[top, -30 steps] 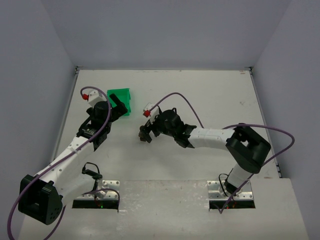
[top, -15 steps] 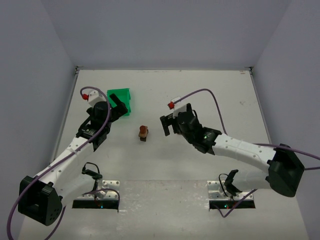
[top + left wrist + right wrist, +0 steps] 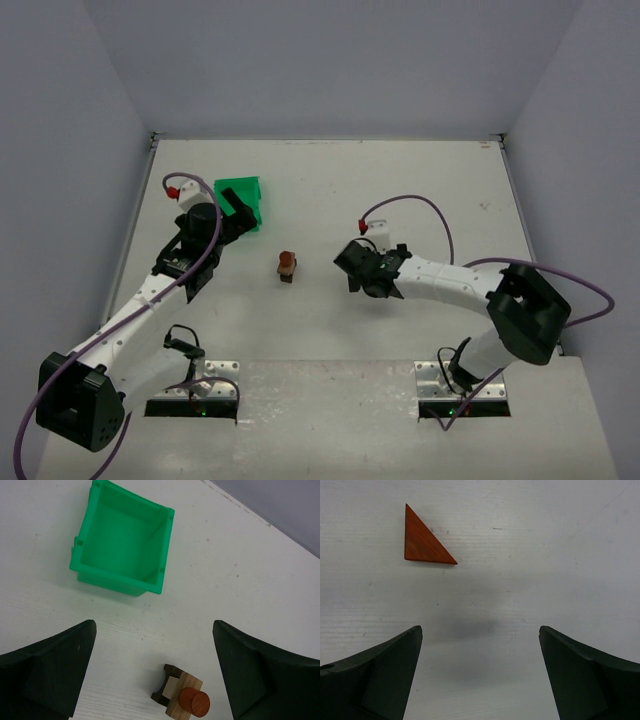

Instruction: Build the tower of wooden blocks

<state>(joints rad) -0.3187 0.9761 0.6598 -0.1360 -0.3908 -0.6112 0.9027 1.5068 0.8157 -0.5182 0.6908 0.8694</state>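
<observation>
Tower [image 3: 287,265]: small stack at mid-frame of the top view, on the bench [image 3: 420,180], between both arms.
Wedge [image 3: 423,537]: flat, upper left of the right wrist view.
Left end effector [image 3: 155,672]: released, empty, below the bin [image 3: 122,545].
Right end effector [image 3: 480,675]: released, empty.

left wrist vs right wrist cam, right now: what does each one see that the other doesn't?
Left wrist only: the green bin, nothing visible inside it, and a small wood stack, a reddish cylinder on a tan block over a dark piece.
Right wrist only: a reddish-brown triangular wedge lying flat on its own.
Both: the white table, and each camera's own fingers spread open at the bottom corners, holding nothing: left fingers, right fingers.
</observation>
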